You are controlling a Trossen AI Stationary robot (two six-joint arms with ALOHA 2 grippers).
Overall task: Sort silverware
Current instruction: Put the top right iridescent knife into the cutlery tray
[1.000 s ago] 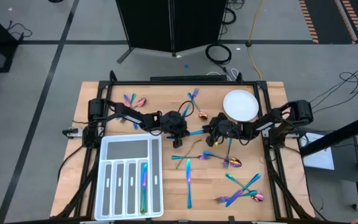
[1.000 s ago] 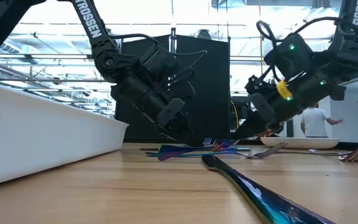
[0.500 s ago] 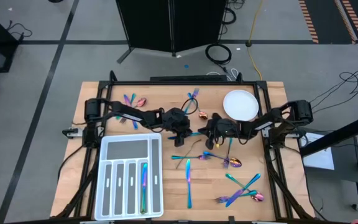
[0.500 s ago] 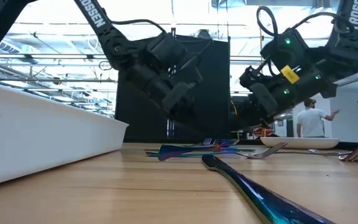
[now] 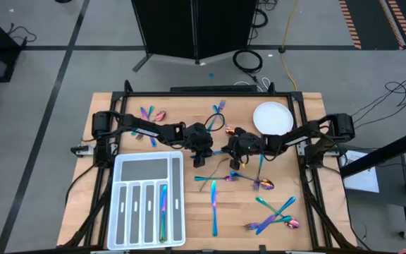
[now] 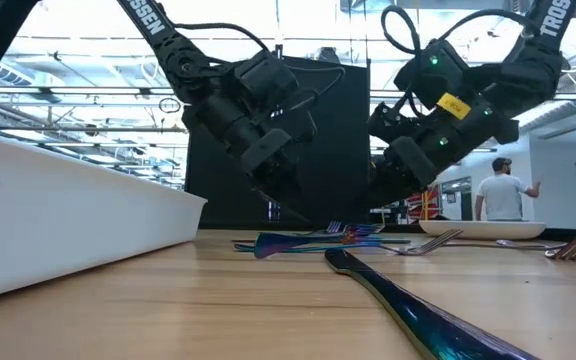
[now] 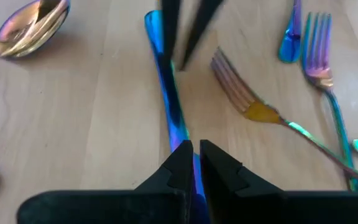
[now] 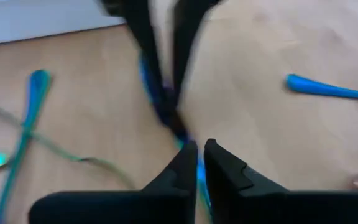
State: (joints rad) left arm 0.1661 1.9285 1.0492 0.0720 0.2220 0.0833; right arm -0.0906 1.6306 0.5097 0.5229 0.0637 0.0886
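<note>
At the centre of the wooden tabletop (image 5: 104, 204), the left claw (image 5: 204, 150) and the right claw (image 5: 228, 150) face each other over one blue utensil (image 7: 169, 106). In the left wrist view, the left claw's two dark fingers (image 7: 180, 163) stand nearly together, pinching the near end of this slim blue handle; the other arm's fingers come down on its far end. In the right wrist view, the right claw's fingers (image 8: 185, 163) are likewise almost closed, with the blue strip (image 8: 160, 102) running between their tips; whether it is firmly gripped cannot be told. Each claw therefore meets an opposite end of the same piece.

Left of the left claw, beside it, lies the white compartmented tray (image 5: 146, 199), with one rainbow utensil (image 5: 163, 208) in a narrow slot. Beyond the left arm, a coppery spoon and blue pieces (image 5: 151, 114) lie on the board. Just past the left claw, a fork with a coppery head (image 7: 241, 93) lies beside the blue handle, and a coppery spoon bowl (image 7: 33, 28) lies apart from it.

Right of the right claw, beyond it, stands the round white plate (image 5: 272, 118). Near that claw, loose forks and spoons (image 5: 256, 182) lie scattered, with a crossed cluster (image 5: 273, 215) farther off.

In the low view, white lettering "TROSSEN" (image 6: 155, 20) is legible on the arm link, and a yellow label (image 6: 452, 104) sits on the other arm's wrist; its writing is unreadable. A person (image 6: 506, 190) stands in the room behind.
</note>
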